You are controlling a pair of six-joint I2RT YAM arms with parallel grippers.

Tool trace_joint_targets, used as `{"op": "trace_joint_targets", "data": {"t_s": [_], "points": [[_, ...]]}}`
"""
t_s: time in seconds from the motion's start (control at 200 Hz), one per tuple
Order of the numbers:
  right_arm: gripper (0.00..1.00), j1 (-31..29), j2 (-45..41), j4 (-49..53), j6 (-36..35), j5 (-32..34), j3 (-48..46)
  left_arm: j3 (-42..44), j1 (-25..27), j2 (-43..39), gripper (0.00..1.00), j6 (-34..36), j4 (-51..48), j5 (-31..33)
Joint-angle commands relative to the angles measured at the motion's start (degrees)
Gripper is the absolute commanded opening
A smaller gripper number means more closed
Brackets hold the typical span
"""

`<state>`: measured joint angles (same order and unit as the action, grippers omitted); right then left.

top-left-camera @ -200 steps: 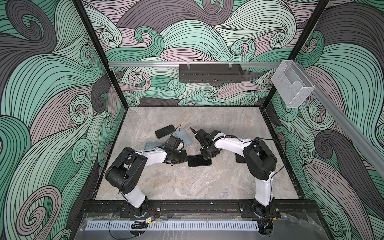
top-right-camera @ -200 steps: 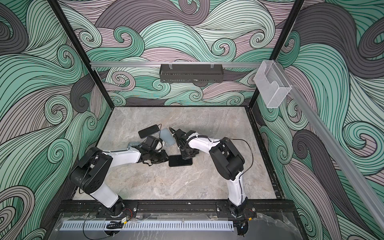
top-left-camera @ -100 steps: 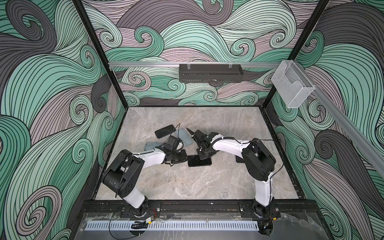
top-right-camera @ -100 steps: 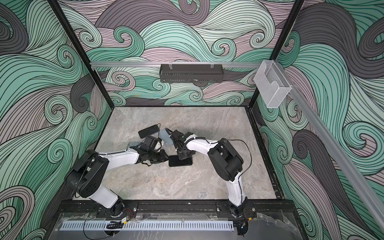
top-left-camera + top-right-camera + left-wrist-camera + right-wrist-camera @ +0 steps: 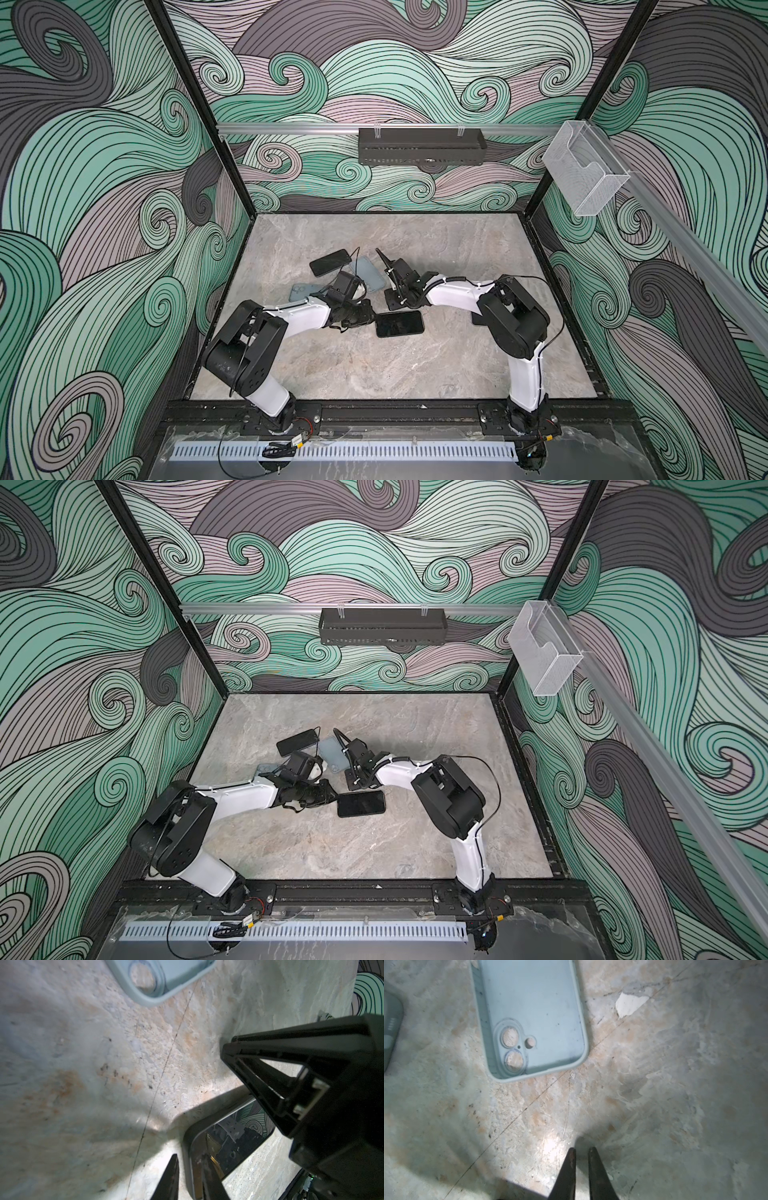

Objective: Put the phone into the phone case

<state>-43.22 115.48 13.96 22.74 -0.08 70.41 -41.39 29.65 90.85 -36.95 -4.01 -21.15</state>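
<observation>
Right gripper (image 5: 581, 1151) nearer pale case (image 5: 533, 1012), phone (image 5: 400, 323) flat

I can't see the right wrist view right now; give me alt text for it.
An empty light-blue case lies open side up on the marble table, beyond the right gripper, whose jaws are nearly shut, holding nothing. A grey object shows partly beside the case.

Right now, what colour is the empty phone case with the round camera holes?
Pale blue-grey. The phone case shows best in the right wrist view.
</observation>
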Motion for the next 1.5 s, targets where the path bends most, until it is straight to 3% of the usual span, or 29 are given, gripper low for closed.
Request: {"op": "trace_joint_targets", "data": {"t_s": [0.0,0.115,0.235,0.42,0.721,1.011,1.366,1.441,1.496], "points": [[0.16,1.6,5.0,17.7,-0.5,-2.5,-8.2,0.3,-0.3,-0.4,0.24,-0.1,-1.2,0.3],[0.17,3.7,-2.1,19.7,-2.3,-3.4,-6.0,0.1,-0.3,-0.4,0.27,-0.1,-1.3,0.3],[0.26,6.4,-8.1,22.3,-5.2,-4.0,-2.8,-0.2,-0.3,-0.1,0.28,-0.2,-1.0,0.2],[0.30,10.9,-13.3,26.0,-9.5,-8.7,0.2,-0.3,-0.3,-0.2,0.31,-0.1,-1.1,-0.2],[0.29,13.4,-10.7,26.0,-13.5,-21.0,-2.1,-2.0,0.1,2.9,0.32,0.5,-1.5,-1.9],[0.32,13.1,-10.3,21.4,-10.3,-22.7,-8.9,-2.2,0.6,4.1,0.31,0.2,-2.1,-1.9],[0.26,9.1,-10.9,16.5,-7.0,-31.3,-13.6,-3.2,0.7,5.1,0.28,0.6,-3.4,-1.4],[0.26,9.1,-11.8,17.4,-6.8,-29.8,-14.3,-3.6,0.7,4.7,0.28,0.9,-4.9,-0.5],[0.26,9.2,-12.9,19.3,-7.1,-24.8,-14.2,-3.8,0.7,4.2,0.29,1.2,-6.0,0.2]]}}
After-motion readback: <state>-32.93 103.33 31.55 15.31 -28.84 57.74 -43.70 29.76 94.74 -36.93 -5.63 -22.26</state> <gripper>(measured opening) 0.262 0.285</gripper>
